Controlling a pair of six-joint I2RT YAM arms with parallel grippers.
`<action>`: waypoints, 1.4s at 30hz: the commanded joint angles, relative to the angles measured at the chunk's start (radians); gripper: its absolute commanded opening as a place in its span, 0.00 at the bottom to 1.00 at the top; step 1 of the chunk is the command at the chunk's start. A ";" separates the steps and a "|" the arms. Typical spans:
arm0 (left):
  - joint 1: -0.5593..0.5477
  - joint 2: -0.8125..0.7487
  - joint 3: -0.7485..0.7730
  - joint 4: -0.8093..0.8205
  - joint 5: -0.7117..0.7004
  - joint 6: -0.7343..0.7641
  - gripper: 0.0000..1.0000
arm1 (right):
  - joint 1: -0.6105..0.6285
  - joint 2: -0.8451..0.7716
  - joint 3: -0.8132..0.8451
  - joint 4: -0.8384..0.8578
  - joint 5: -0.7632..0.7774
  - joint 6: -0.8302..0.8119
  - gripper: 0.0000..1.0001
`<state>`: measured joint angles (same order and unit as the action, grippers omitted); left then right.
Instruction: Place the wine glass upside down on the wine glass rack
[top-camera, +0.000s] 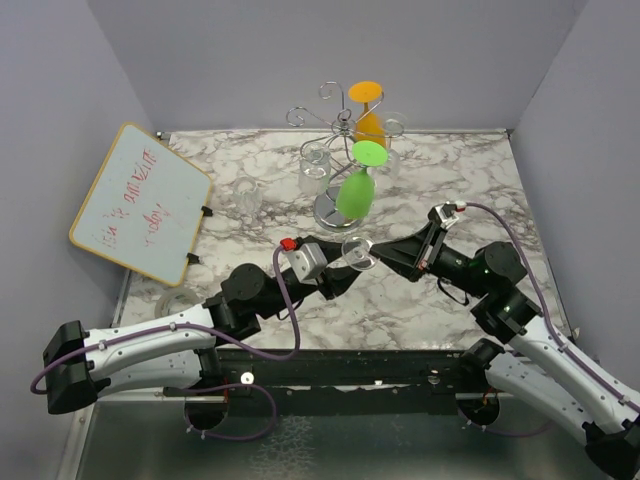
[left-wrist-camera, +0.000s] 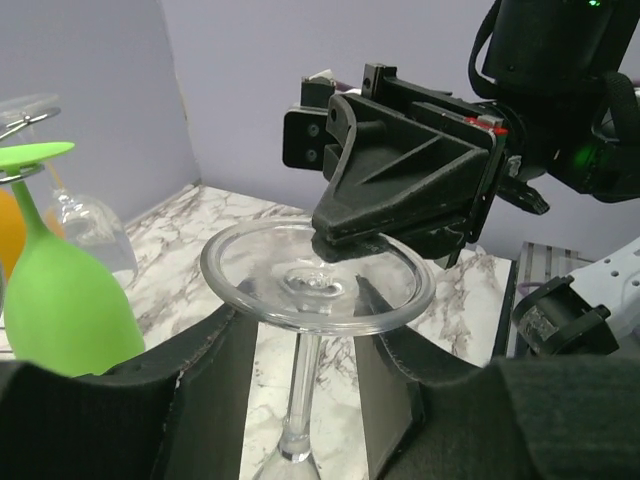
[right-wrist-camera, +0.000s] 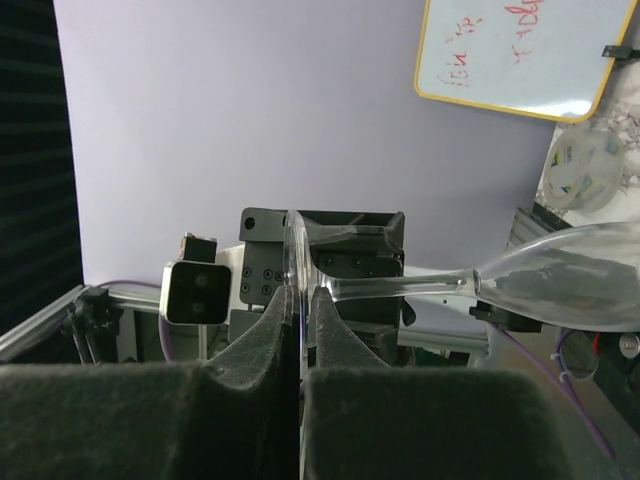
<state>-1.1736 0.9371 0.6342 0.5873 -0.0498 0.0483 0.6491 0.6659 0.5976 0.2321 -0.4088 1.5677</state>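
A clear wine glass (top-camera: 356, 250) is held upside down above the table between my two grippers. My right gripper (right-wrist-camera: 300, 298) is shut on the rim of its round foot (left-wrist-camera: 318, 282); the stem (right-wrist-camera: 400, 286) and bowl (right-wrist-camera: 570, 285) point away to the right in that view. My left gripper (left-wrist-camera: 305, 335) is open, its fingers (left-wrist-camera: 215, 390) on either side of the stem (left-wrist-camera: 303, 390) with gaps on both sides. The silver wire wine glass rack (top-camera: 335, 118) stands behind on its round base (top-camera: 330, 212). A green glass (top-camera: 357, 190), an orange glass (top-camera: 370, 122) and a clear glass (top-camera: 318, 163) hang on it.
A whiteboard (top-camera: 140, 205) leans at the left wall. A clear plastic cup (top-camera: 175, 300) lies near the left arm. Purple-grey walls enclose the marble table (top-camera: 450, 180). The green glass (left-wrist-camera: 60, 290) hangs close behind my left gripper.
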 joint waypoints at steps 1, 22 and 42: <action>-0.004 0.011 -0.018 -0.007 -0.013 -0.045 0.44 | 0.006 -0.028 0.003 0.069 -0.004 0.027 0.01; -0.004 0.013 0.028 -0.216 -0.041 -0.009 0.00 | 0.006 -0.049 0.048 -0.054 0.091 -0.048 0.40; 0.084 -0.185 0.208 -0.578 -0.733 -0.026 0.00 | 0.006 -0.123 0.054 -0.211 0.249 -0.189 0.84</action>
<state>-1.1290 0.7601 0.7547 0.1219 -0.6170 0.0235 0.6510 0.5526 0.6205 0.0601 -0.2089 1.4197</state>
